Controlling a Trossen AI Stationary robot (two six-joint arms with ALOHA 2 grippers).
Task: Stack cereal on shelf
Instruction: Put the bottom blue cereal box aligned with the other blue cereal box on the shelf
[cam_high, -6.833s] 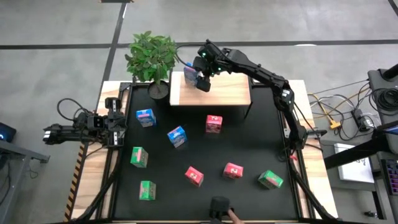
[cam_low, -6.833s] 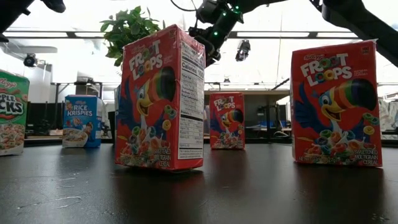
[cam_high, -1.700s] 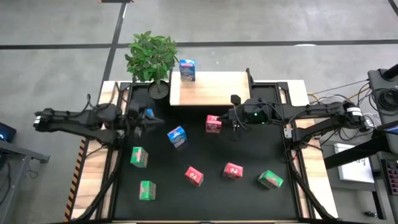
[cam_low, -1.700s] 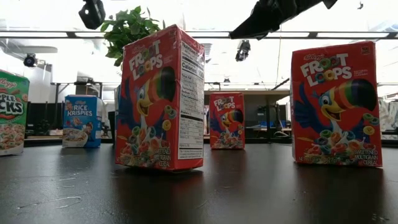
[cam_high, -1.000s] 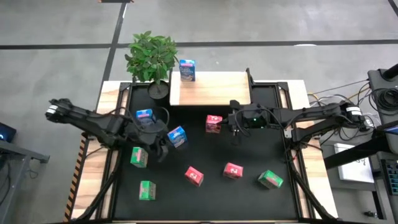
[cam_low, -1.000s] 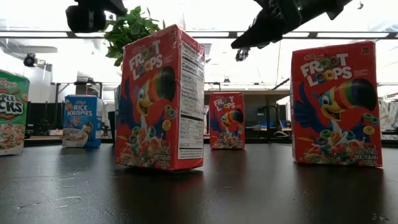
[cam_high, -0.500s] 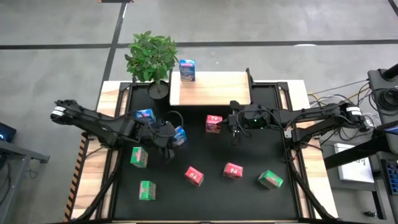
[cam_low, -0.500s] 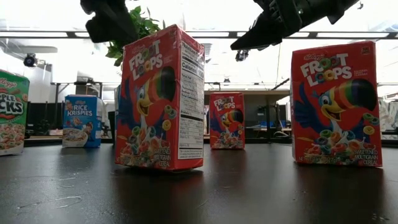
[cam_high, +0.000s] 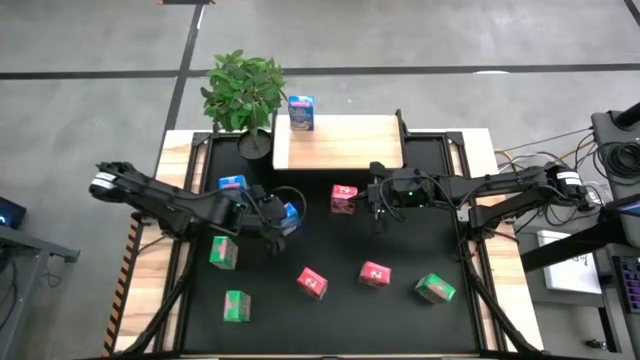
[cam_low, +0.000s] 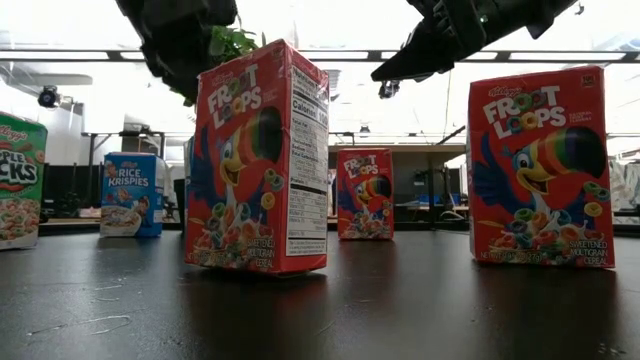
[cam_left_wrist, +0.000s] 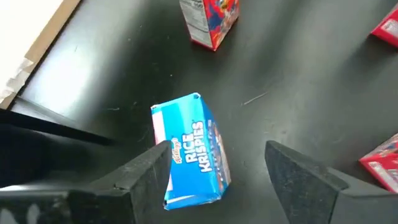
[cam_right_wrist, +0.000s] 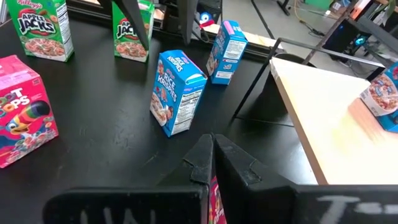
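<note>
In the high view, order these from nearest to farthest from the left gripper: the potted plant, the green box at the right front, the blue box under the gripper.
1. Blue box, directly under the left gripper.
2. Potted plant, at the back left.
3. Green box, front right.

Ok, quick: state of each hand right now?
Left hand: open, above the blue Rice Krispies carton, not yet gripping.
Right hand: shut, empty, above the black mat.

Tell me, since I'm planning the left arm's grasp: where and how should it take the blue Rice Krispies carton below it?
Probably from straight above: the blue carton stands upright below the open left gripper fingers, so close across its narrow sides near the top.
</note>
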